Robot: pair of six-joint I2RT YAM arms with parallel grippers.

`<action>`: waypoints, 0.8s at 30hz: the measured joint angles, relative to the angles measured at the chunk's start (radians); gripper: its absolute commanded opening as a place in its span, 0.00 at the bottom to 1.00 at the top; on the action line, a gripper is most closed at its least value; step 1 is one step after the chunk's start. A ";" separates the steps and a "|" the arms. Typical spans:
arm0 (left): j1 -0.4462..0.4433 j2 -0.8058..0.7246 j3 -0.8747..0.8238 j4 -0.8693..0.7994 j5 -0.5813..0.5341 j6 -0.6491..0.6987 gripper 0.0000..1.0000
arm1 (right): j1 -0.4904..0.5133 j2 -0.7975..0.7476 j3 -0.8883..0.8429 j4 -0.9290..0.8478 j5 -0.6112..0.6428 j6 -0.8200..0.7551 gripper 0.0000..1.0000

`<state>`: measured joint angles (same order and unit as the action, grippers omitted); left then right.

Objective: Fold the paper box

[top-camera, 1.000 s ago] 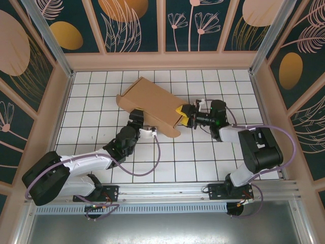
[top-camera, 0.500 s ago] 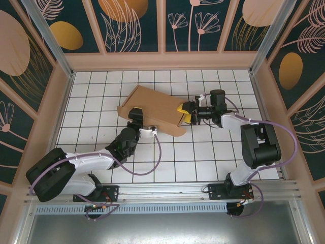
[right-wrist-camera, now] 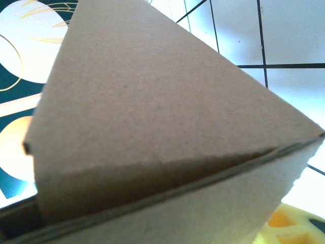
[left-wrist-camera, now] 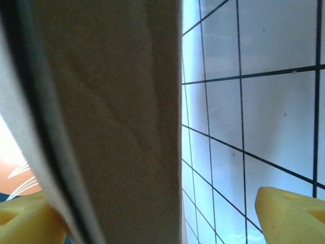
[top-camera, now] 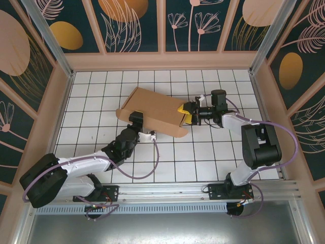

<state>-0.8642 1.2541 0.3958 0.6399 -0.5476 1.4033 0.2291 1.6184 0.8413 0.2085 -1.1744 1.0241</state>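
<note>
Within right pincer [top-camera: 185, 115], paper box [top-camera: 154, 108] edge

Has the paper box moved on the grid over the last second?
Yes. The paper box has turned: its left end swung away from the back wall, toward the camera; its right end hardly shifted.

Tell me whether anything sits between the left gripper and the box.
Nothing visible does. The left gripper is right at the near edge of the box, and its fingers are apart with the cardboard between them.
</note>
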 measured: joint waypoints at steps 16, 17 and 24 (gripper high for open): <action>-0.010 0.047 0.048 0.063 -0.011 0.043 0.51 | 0.034 -0.027 -0.018 -0.005 0.001 0.002 0.44; -0.011 0.042 0.048 0.063 -0.011 0.041 0.49 | 0.034 -0.027 -0.019 -0.003 0.000 0.003 0.46; -0.013 -0.001 0.088 -0.052 -0.008 0.027 0.40 | 0.034 -0.037 -0.033 0.039 -0.002 0.027 0.65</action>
<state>-0.8772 1.2533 0.4835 0.5877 -0.5560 1.4307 0.2634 1.5818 0.8085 0.2478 -1.1759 1.0512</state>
